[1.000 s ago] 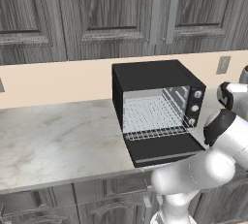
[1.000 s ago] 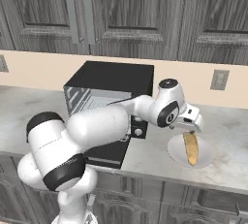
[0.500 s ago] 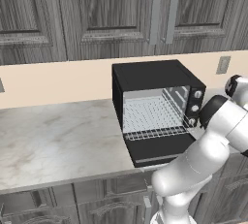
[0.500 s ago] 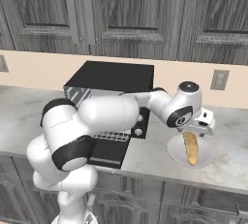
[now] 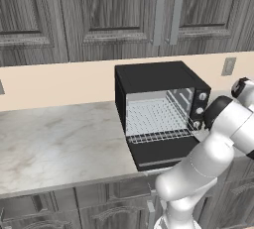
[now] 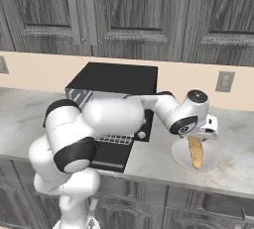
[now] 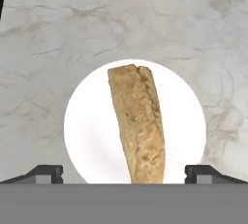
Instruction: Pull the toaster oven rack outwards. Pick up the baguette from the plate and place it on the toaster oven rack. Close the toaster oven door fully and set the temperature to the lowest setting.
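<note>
The tan baguette (image 7: pixel 138 126) lies along the middle of the round white plate (image 7: pixel 87 131), directly under my hand. My gripper (image 7: pixel 125 173) is open, its two dark fingertips (image 7: pixel 46 173) standing wide apart on either side of the loaf's near end, touching nothing. From the right base view the gripper (image 6: pixel 202 135) hovers just above the baguette (image 6: pixel 195 152) and plate (image 6: pixel 211 159), right of the black toaster oven (image 6: pixel 116 79). The toaster oven door (image 5: pixel 161 152) hangs open and flat. The toaster oven rack (image 5: pixel 154 121) sticks out over the door. Three knobs (image 5: pixel 200 110) line the oven's right front.
The marble counter (image 5: pixel 54 139) stretches wide to the oven's left. Dark wood cabinets (image 5: pixel 124 10) hang above. A wall outlet (image 6: pixel 224 81) sits behind the plate. My white arm (image 6: pixel 124 116) crosses in front of the oven. The counter's front edge runs just below the plate.
My hand has stayed over the plate and baguette. The gripper stayed open. Oven, rack and door have not moved.
</note>
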{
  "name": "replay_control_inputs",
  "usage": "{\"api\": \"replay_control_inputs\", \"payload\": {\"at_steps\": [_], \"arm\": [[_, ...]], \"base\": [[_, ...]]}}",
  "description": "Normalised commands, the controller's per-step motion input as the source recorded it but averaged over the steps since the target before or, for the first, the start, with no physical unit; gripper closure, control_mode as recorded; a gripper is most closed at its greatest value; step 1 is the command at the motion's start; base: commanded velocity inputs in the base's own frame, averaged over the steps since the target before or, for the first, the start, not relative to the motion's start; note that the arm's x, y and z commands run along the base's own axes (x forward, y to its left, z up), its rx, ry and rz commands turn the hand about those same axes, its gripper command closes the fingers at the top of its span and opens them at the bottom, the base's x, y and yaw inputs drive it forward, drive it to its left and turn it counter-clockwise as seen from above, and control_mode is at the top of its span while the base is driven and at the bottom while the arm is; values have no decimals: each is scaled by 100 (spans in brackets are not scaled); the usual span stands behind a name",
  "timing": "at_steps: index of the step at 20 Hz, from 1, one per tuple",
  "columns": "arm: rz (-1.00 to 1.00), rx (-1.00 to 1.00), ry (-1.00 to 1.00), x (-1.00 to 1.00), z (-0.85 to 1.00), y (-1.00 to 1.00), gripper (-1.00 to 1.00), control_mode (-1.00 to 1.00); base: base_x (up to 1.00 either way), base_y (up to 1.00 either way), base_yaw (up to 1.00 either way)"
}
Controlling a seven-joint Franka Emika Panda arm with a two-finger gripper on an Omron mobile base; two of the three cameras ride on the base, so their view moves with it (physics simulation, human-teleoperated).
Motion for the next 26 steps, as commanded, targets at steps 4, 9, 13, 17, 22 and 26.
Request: {"api": "replay_control_inputs", "payload": {"at_steps": [4,9,13,17,22,26], "arm": [[3,-3,6,9,-34,0,-100,-100],[0,-4,12,33,-36,0,-100,-100],[1,0,0,20,-26,0,-100,-100],[0,0,0,2,0,-5,-100,-100],[0,0,0,0,0,-12,-100,-100],[0,0,0,0,0,-24,-100,-100]], "base": [[0,0,0],[0,0,0],[0,0,0],[0,0,0],[0,0,0],[0,0,0]]}}
